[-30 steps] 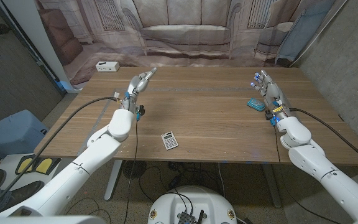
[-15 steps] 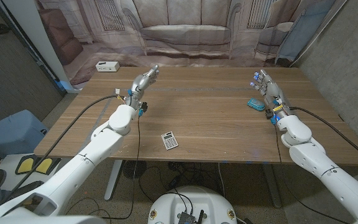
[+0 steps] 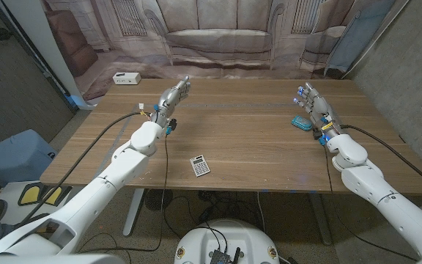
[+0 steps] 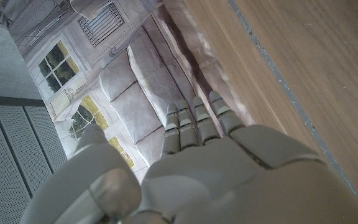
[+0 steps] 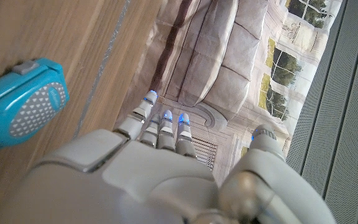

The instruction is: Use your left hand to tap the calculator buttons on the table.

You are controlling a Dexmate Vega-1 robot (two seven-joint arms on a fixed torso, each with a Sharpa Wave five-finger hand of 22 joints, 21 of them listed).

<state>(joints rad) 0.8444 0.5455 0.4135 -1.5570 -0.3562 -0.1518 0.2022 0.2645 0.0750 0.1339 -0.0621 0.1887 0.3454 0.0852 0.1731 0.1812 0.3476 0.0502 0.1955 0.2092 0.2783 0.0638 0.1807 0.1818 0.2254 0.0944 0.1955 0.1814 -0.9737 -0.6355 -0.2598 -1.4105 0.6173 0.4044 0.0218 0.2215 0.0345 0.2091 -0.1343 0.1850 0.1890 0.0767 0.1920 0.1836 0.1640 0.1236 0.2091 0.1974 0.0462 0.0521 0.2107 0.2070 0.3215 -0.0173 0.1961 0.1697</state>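
The calculator [image 3: 200, 165] is lying flat on the wooden table [image 3: 247, 139], close to the near edge and a little left of the middle. Bare wood is surrounding it on all sides, so there is open room around it.

The left hand [image 3: 173, 94] is hovering over the far left part of the table, well apart from the calculator, with its fingers [image 4: 194, 121] stretched out straight and lying side by side, holding nothing. They are pointing toward the far edge and the sofa backdrop [image 3: 218, 37].

The right hand [image 3: 311, 101] is staying at the right side, fingers extended and holding nothing. Just beside it a small teal object [image 3: 302, 123] is lying on the wood; it is also showing in the right wrist view [image 5: 20, 102].

A white box [image 3: 126, 78] is sitting near the far left corner.
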